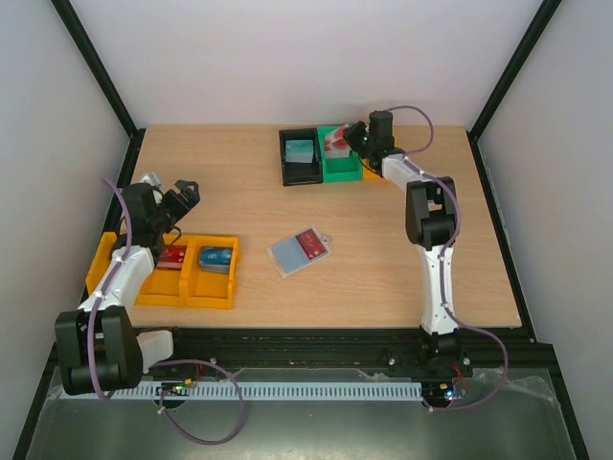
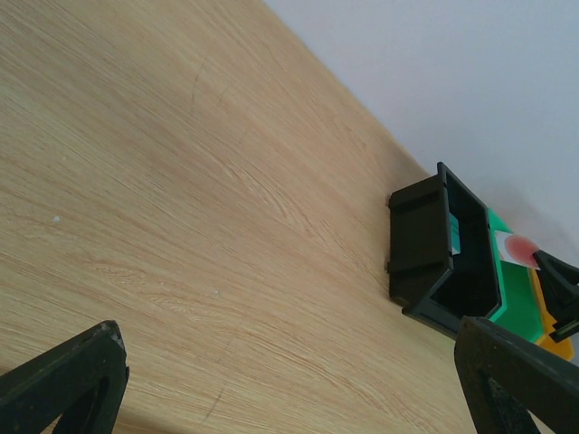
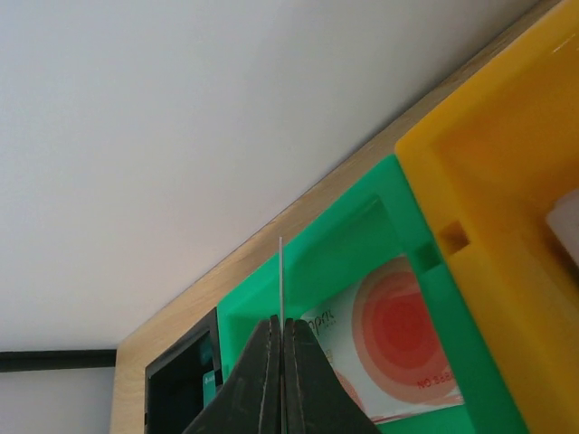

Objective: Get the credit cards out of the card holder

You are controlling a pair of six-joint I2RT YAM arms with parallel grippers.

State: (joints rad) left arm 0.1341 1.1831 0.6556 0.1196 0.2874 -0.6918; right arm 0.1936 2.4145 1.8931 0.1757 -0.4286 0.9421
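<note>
The card holder (image 1: 290, 255) lies open on the table's middle, blue-grey inside up. A red card (image 1: 309, 243) rests on its right half. My right gripper (image 1: 351, 137) hovers over the green bin (image 1: 342, 172) at the back. In the right wrist view it (image 3: 281, 322) is shut on a thin card (image 3: 281, 276) seen edge-on, so its face and colour are hidden. My left gripper (image 1: 182, 197) is open and empty above the table at the left; in its wrist view (image 2: 289, 362) only bare wood lies between the fingers.
The green bin (image 3: 362, 244) holds a white card with red circles (image 3: 398, 339). A black bin (image 1: 299, 171) beside it holds a teal card (image 1: 300, 150). Yellow bins (image 1: 192, 287) at the left hold a red card (image 1: 172, 256) and a blue card (image 1: 215, 257).
</note>
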